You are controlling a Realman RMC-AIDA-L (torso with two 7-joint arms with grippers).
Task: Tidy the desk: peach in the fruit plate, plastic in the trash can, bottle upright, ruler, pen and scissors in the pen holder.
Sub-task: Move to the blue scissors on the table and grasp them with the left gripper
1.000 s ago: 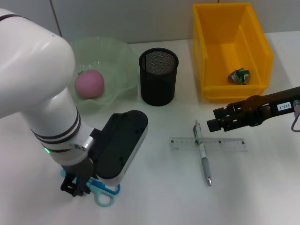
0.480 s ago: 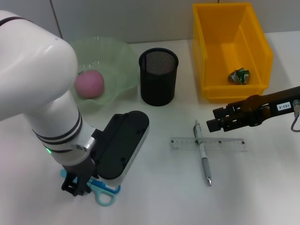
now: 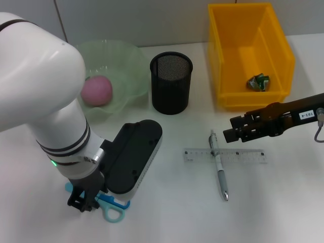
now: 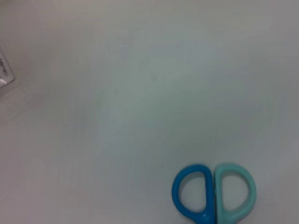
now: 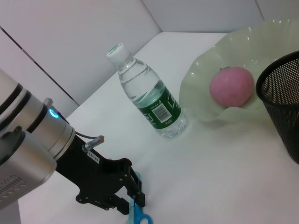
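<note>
At the lower left of the head view, the scissors [image 3: 110, 206] are seen lying flat on the tabletop [image 3: 172, 207], handle rings toward the right, blades hidden under the left gripper [image 3: 81, 201], which is lowered onto them from a steeply bent arm; whether it is closed cannot be told. Above, the peach [image 3: 96, 90] sits in the fruit plate [image 3: 124, 63], beside the pen holder [image 3: 171, 82]. The pen [image 3: 218, 166] is laid across the ruler [image 3: 225, 155]. At right, the right gripper [image 3: 229, 128] is held level, fingers apart.
</note>
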